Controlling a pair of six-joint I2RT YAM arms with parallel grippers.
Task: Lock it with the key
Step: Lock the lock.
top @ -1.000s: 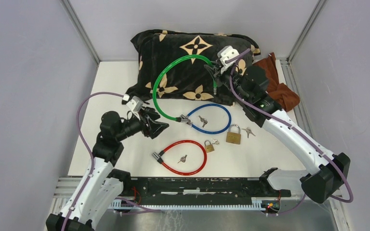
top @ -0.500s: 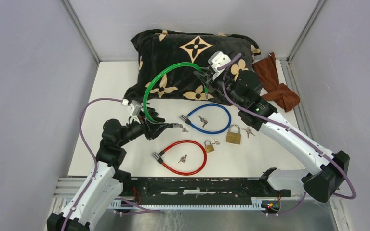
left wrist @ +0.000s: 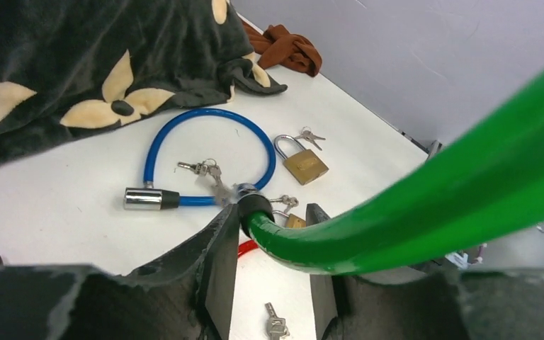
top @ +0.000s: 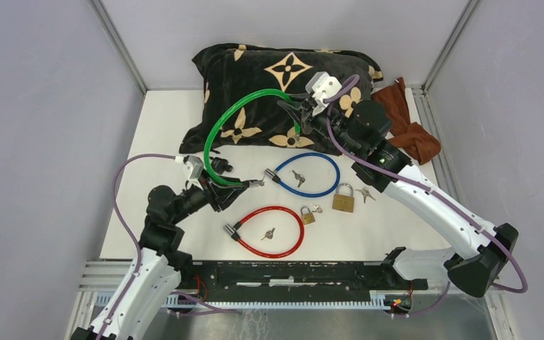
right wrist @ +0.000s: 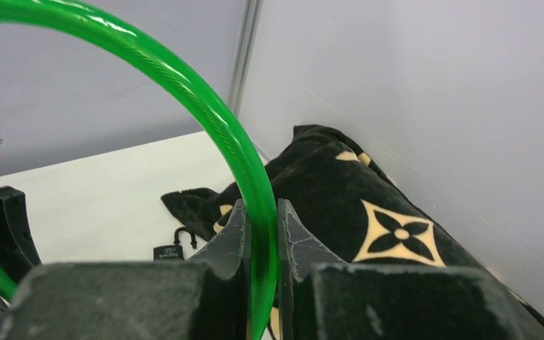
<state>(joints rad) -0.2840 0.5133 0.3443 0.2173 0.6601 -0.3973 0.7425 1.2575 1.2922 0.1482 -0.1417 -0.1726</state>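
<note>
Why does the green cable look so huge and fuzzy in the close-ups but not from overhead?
Left wrist view: the green cable sits close to the lens, so it looms soft while the padlock beyond stays sharp. Right wrist view: same closeness, plus a glossy streak along it. Top external view: even light, faint shadows.

The white table (top: pixel 163 134) bears a black pillow (top: pixel 276 85), brown cloth (top: pixel 411 131), blue cable lock (top: pixel 304 154), red cable lock (top: pixel 276 255), large padlock (top: pixel 343 200), small padlock (top: pixel 307 215) and loose keys (top: pixel 269 232).

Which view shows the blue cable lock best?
The left wrist view: the blue cable lock lies close and large, loop and barrel clear. The top external view shows it whole but small. The right wrist view misses it.
</note>
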